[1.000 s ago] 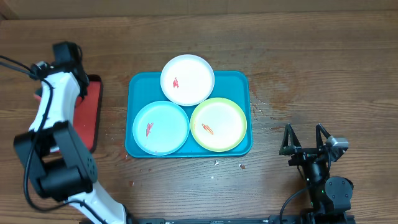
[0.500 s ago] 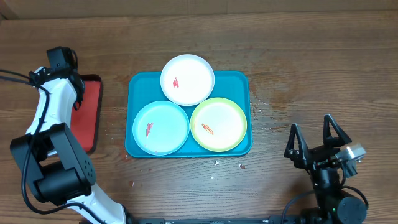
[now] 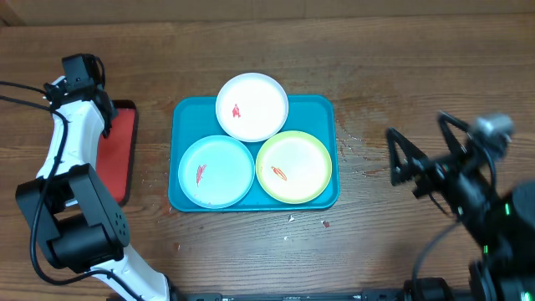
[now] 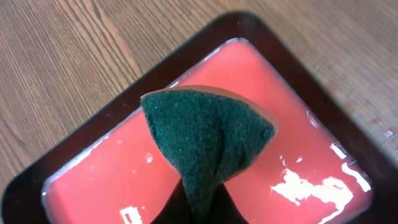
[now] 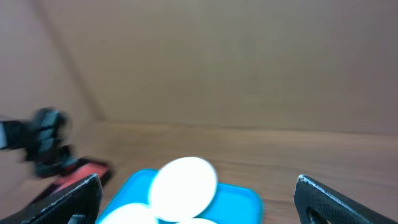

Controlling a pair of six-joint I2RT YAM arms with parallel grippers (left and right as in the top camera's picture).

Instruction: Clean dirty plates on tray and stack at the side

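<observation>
1. The left claw (image 4: 199, 211), clenched on a folded green sponge (image 4: 205, 134), hangs over the wet red tray (image 4: 298, 162).
2. The right claw (image 3: 422, 144) stands released above the worktop (image 3: 401, 75), at the frame's right.
3. The teal tray (image 3: 185, 117), at centre, carries the white plate (image 3: 252, 106), the light blue plate (image 3: 216, 171) and the yellow-green plate (image 3: 293, 167), each red-smeared.

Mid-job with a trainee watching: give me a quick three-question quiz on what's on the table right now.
1. True or false: the left gripper is shut on the green sponge over the red tray.
2. The white plate on the teal tray is: A spotless; B smeared red; C held by a gripper.
3. Fill in: the right gripper is ___ and holds nothing.
Key: 1 true; 2 B; 3 open.
</observation>
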